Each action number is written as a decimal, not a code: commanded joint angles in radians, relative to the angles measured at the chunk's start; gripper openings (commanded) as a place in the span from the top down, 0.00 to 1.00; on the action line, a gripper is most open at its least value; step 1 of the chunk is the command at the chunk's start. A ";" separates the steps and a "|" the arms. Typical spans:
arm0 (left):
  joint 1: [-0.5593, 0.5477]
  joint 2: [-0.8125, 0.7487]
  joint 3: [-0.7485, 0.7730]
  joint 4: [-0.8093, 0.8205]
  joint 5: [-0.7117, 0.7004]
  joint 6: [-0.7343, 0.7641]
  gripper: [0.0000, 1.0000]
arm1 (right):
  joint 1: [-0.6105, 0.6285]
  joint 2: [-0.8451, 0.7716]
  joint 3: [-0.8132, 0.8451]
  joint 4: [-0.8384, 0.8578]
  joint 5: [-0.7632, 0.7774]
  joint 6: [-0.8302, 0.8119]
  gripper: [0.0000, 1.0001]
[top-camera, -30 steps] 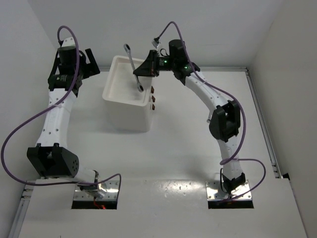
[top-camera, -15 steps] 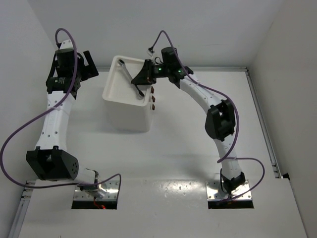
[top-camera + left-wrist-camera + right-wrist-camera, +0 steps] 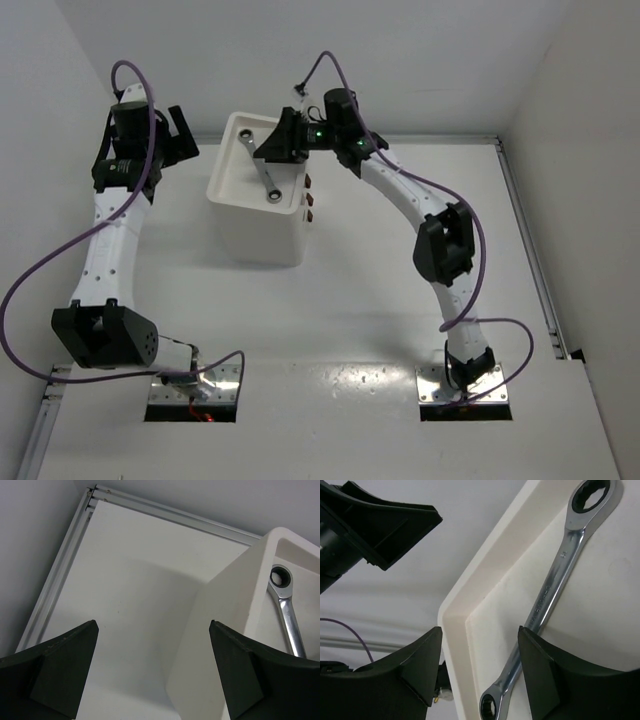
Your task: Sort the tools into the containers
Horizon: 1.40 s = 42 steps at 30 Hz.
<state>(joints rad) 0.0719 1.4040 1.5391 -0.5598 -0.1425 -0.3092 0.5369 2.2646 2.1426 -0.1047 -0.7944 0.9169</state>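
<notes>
A silver combination wrench point(image 3: 258, 166) lies loose inside the large white bin point(image 3: 222, 186) at the table's back. My right gripper point(image 3: 274, 146) hovers over the bin's far right part, jaws open and empty. In the right wrist view the wrench point(image 3: 555, 585) lies slanted on the bin floor point(image 3: 600, 610), running past the right finger of the gripper point(image 3: 479, 630). My left gripper point(image 3: 176, 134) is open and empty, left of the bin. The left wrist view shows its gripper point(image 3: 153, 624), the bin's wall point(image 3: 225, 615) and the wrench's ring end point(image 3: 284, 587). Pliers and screwdrivers are hidden.
Several small red-orange pieces point(image 3: 309, 199) show against the bin's right side; I cannot tell what they are. I cannot make out a separate smaller bin. A metal rail point(image 3: 525, 240) runs along the table's right edge, and another point(image 3: 60, 575) along its left.
My right gripper moved left over the bin and lowered. It held the wrench upright before; now the wrench lies inside the bin and the jaws are open. The left arm barely shifted.
</notes>
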 commanded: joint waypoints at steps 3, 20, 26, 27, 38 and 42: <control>0.011 -0.040 0.003 0.053 0.014 -0.004 0.00 | -0.090 -0.212 -0.022 0.063 0.101 -0.174 0.38; -0.029 -0.066 -0.049 0.155 -0.006 0.048 0.00 | -0.587 -0.505 -0.686 -0.698 0.617 -0.624 0.49; -0.029 -0.066 -0.050 0.155 -0.016 0.048 0.00 | -0.588 -0.364 -0.653 -0.652 0.600 -0.604 0.58; -0.029 -0.066 -0.050 0.155 -0.026 0.048 0.00 | -0.588 -0.344 -0.636 -0.652 0.610 -0.604 0.58; -0.029 -0.066 -0.071 0.146 -0.057 0.048 0.00 | -0.578 -0.143 -0.510 -0.670 0.695 -0.595 0.58; -0.029 -0.066 -0.071 0.146 -0.066 0.048 0.00 | -0.578 -0.119 -0.501 -0.670 0.719 -0.575 0.58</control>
<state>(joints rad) 0.0483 1.3655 1.4666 -0.4469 -0.1913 -0.2699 -0.0490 2.1365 1.6035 -0.7689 -0.1108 0.3210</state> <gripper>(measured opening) 0.997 0.417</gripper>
